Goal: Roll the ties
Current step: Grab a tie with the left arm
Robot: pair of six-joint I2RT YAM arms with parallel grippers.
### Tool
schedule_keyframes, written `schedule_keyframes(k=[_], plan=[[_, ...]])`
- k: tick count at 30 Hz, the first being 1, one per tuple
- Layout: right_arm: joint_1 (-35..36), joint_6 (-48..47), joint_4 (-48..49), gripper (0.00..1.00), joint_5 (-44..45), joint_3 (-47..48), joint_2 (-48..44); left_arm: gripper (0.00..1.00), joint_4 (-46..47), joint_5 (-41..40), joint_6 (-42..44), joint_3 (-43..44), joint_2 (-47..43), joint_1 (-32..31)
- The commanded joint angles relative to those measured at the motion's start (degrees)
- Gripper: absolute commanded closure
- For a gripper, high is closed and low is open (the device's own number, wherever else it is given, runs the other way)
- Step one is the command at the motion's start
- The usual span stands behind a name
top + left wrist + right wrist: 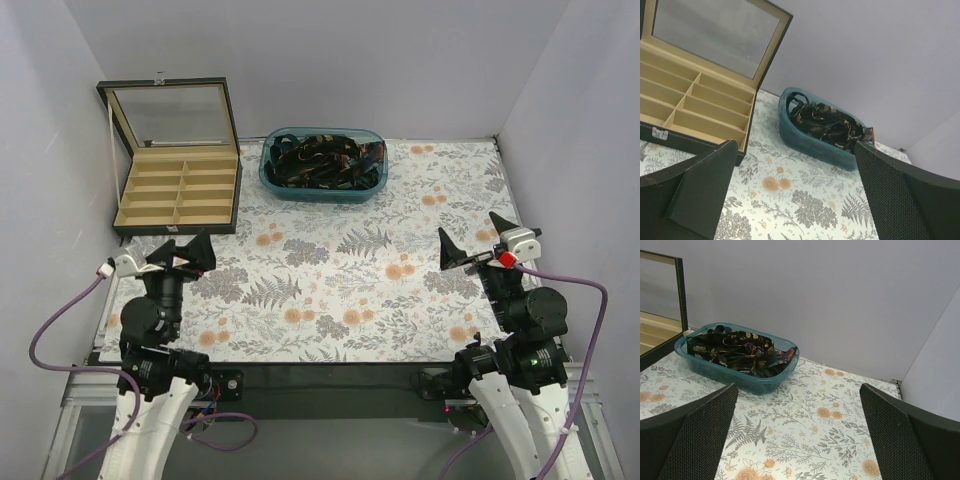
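Observation:
The ties (pixel 322 160) lie tangled in a heap inside a teal plastic bin (pixel 276 183) at the back middle of the table. They are dark with small orange-gold flecks, as the left wrist view (pixel 826 123) and the right wrist view (pixel 737 352) both show. My left gripper (pixel 181 255) hovers open over the near left of the table, nothing between its fingers. My right gripper (pixel 473 240) hovers open over the near right, equally empty. Both stand well short of the bin.
An open black case (pixel 178 190) with tan compartments and a glass lid stands at the back left, beside the bin. A floral cloth (pixel 340 280) covers the table. Grey walls close in the back and both sides. Purple cables loop off each arm.

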Motion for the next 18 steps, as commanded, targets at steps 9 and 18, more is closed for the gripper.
schedule_keyframes(k=[9,18], plan=[[0.1,7.3,-0.9,0.02,-0.4,-0.9,3.5,0.02,0.6,5.9,-3.5,9.7,27.2,0.0],[0.3,11.4,-1.6,0.02,-6.1,-5.8,5.1,0.02,0.6,13.1,-4.7,31.5,65.8,-0.3]])
